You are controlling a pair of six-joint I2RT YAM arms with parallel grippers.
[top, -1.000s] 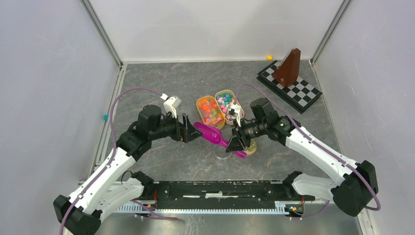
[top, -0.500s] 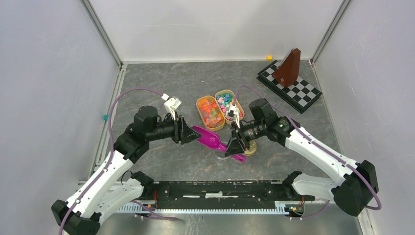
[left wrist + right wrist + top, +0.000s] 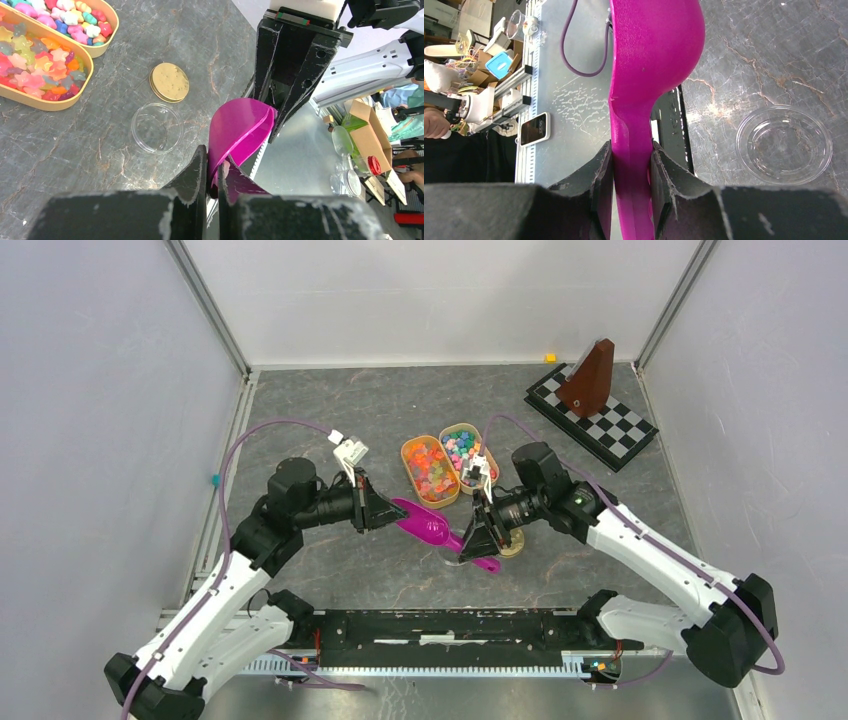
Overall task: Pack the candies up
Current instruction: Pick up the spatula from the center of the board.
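The counter (image 3: 330,410) is grey, veined like stone, between plain white walls (image 3: 450,300). The candies (image 3: 432,465), small and star-like, lie in two oval tan trays (image 3: 50,104) at its middle. The left wrist view shows wholly the clear round dish (image 3: 156,127) and gold lid (image 3: 169,82), partly covered from above. The left jaws pinch the thin rim of the glossy purple scoop (image 3: 425,523); the right jaws clamp its handle.

The left gripper (image 3: 213,159) pinches the purple scoop (image 3: 240,125) near a clear dish (image 3: 156,127).

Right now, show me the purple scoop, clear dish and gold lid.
purple scoop (image 3: 235,127), left wrist view, on its bowl.
clear dish (image 3: 156,128), left wrist view, bare floor.
gold lid (image 3: 169,82), left wrist view, top face.
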